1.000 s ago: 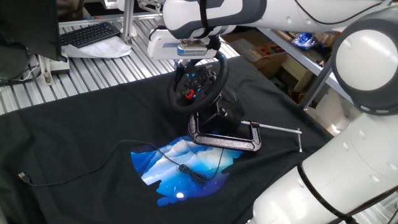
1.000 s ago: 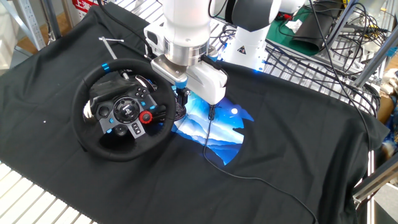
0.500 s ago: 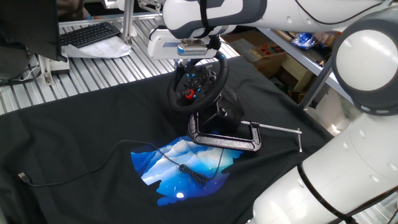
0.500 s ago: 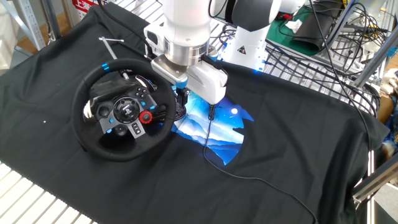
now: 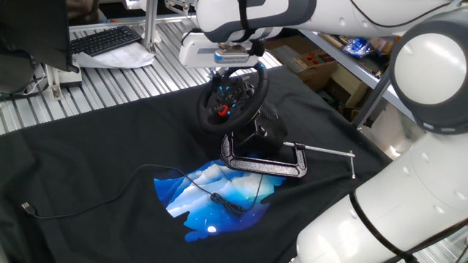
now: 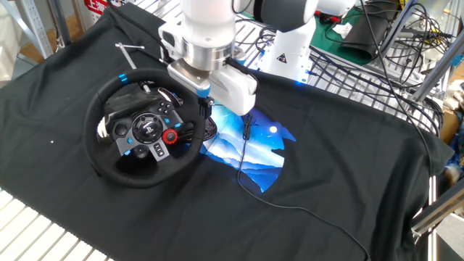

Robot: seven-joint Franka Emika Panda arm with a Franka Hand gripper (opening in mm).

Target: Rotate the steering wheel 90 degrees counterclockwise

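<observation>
Black cloth [image 5: 88, 153] is covering the table, and on it the steering wheel [image 5: 232, 98] is standing on its base behind the metal C-clamp [image 5: 263, 162]. From this side the wheel is tilting back, its face turned toward the camera, with the red centre button showing on the hub. The gripper [image 5: 228, 64] is hanging at the side edge of the rim, so most of the wheel is lying to one side of the fingers. The arm's white wrist is hiding the fingertips, so nobody could tell from here whether the jaws are spread or closed, or whether they are touching the rim at all.

Turning to the other fixed view, the steering wheel [image 6: 143, 127] is presenting its full round face, and the blue stripe mark [image 6: 124, 76] is sitting at the upper left of the rim. The gripper [image 6: 205, 98] is showing as dark fingers just beside the rim's upper right edge, apparently a little above and behind it rather than clamped on. The gap between the jaws is too small and shadowed to judge, so their spread remains unclear. This view is revealing the sideways offset too; the first is showing the height above the rim more plainly. A black cable [image 6: 290, 206] is trailing across the printed blue patch [image 6: 250, 148].
</observation>
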